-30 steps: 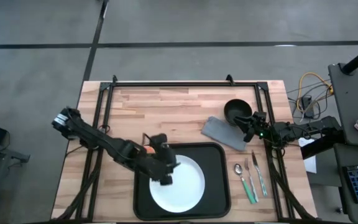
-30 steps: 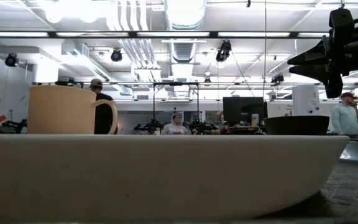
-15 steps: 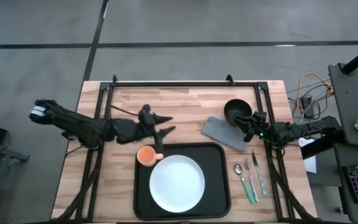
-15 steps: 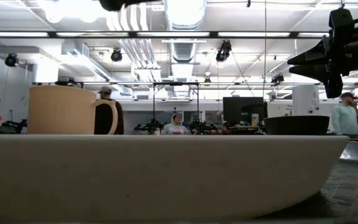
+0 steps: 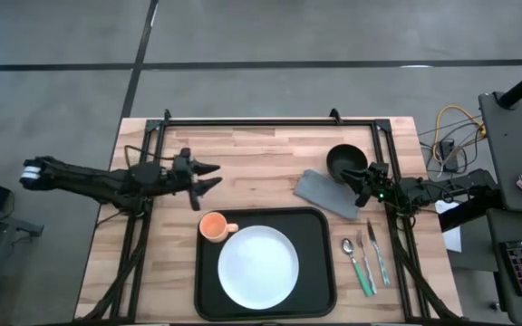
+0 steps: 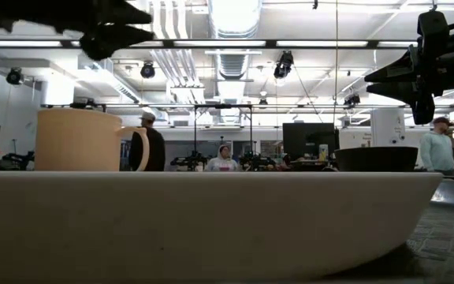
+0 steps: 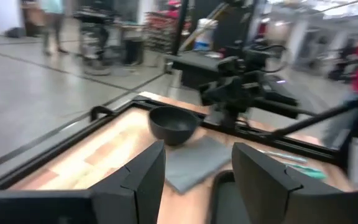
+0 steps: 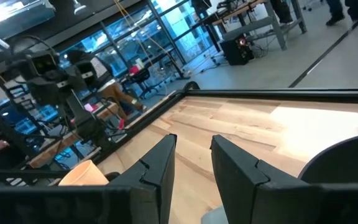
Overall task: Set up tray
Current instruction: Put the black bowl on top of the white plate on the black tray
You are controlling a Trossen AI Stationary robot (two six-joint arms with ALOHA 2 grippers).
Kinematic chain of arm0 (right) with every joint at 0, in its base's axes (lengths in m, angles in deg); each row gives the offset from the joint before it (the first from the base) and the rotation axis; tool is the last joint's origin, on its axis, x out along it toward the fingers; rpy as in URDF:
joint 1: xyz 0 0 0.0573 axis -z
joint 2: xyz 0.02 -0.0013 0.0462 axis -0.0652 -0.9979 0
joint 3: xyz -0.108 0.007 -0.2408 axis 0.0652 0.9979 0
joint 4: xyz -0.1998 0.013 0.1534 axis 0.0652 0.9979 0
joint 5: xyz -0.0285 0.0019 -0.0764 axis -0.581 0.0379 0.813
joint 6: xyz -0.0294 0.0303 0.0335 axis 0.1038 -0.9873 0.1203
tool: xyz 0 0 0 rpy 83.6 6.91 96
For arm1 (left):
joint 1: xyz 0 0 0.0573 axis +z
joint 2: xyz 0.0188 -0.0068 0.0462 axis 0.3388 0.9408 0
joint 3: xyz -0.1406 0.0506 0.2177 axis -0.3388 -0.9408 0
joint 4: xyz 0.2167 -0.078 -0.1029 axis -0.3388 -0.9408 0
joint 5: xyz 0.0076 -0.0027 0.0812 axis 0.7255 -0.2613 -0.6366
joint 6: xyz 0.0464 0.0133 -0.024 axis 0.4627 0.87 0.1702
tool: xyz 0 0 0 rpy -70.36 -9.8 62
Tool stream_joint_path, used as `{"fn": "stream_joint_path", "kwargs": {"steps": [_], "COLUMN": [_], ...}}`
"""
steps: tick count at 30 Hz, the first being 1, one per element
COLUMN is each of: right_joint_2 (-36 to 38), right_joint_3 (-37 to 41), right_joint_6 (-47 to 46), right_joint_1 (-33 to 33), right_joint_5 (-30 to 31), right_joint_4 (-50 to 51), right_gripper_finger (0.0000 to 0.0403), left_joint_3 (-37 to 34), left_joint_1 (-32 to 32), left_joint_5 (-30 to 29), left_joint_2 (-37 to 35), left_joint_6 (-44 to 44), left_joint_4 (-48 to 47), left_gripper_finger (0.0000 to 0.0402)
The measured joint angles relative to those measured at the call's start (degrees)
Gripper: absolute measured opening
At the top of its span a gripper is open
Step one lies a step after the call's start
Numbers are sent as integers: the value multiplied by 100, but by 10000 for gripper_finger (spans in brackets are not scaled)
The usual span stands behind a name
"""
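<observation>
Even, diffuse overhead light is cast across the wooden table (image 5: 261,163) in the high view, with only faint, soft shadows thrown. In the low view, glare is produced by ceiling light strips (image 6: 235,14), while the white plate (image 6: 203,221) close to the lens is rendered soft. The left wrist view is smeared by blur throughout. Bluish window light is seen in the right wrist view.

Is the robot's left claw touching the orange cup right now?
Apart. In the high view the left gripper hangs open over bare wood, with a clear strip of table between it and the orange cup, which sits on the tray.
</observation>
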Motion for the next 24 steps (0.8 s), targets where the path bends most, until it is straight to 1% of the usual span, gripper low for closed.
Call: {"fn": "stream_joint_path", "kwargs": {"steps": [1, 5, 9, 12, 15, 17, 21, 24], "right_joint_2": [0, -7, -9, -10, -9, -9, -9, -9], "right_joint_3": [0, 0, 0, 0, 2, 2, 2, 2], "right_joint_6": [-4, 63, 109, 83, 71, 49, 135, 209], "right_joint_1": [2, 6, 7, 7, 4, 2, 0, 0], "right_joint_5": [1, 21, 350, 487, 488, 486, 491, 493], "right_joint_4": [-2, 1, 9, 13, 11, 11, -15, -181], "right_gripper_finger": [96, 96, 96, 96, 96, 96, 102, 123], "left_joint_3": [-180, -853, -1504, -1927, -2247, -2328, -2430, -2452], "left_joint_1": [48, 116, 133, 130, 128, 128, 128, 128], "left_joint_5": [135, 167, 169, 170, 176, 178, 174, 164], "left_joint_2": [-240, -1259, -2106, -2612, -2958, -3128, -3344, -3355], "left_joint_6": [-5, 18, 30, -172, -388, -400, 57, 206], "left_joint_4": [-5, -6, -22, 22, -50, -2, -18, -36], "left_gripper_finger": [161, 146, 136, 132, 132, 132, 132, 132]}}
